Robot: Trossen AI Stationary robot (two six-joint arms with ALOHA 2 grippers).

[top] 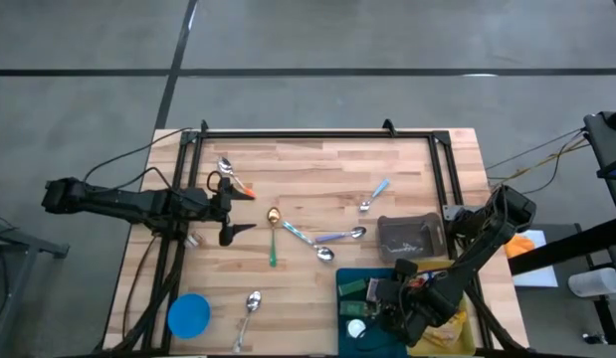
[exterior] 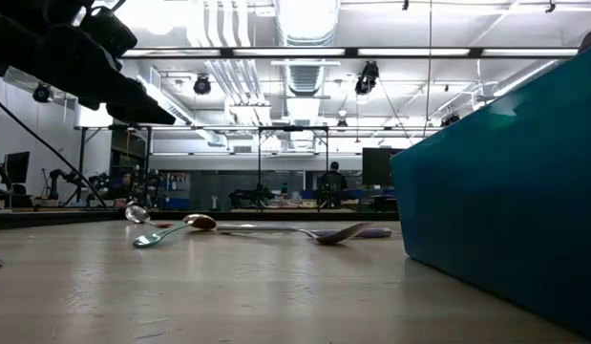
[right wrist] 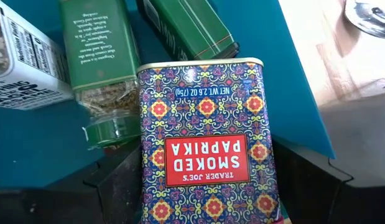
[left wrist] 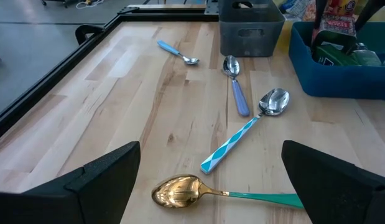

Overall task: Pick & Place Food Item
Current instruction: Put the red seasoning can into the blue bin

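Right gripper (top: 395, 298) jaws grip the paprika tin (right wrist: 208, 143) over the blue bin (top: 349, 281); left gripper (top: 231, 207) jaws wide, empty.

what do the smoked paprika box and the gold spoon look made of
Smoked paprika box: probably printed tin; crisp rolled rim, slight sheen, glossy patterned label. Gold spoon: bowl looks like polished gold-toned metal, with mirror-like reflections; its teal handle has a smooth look, maybe plastic or enamel.
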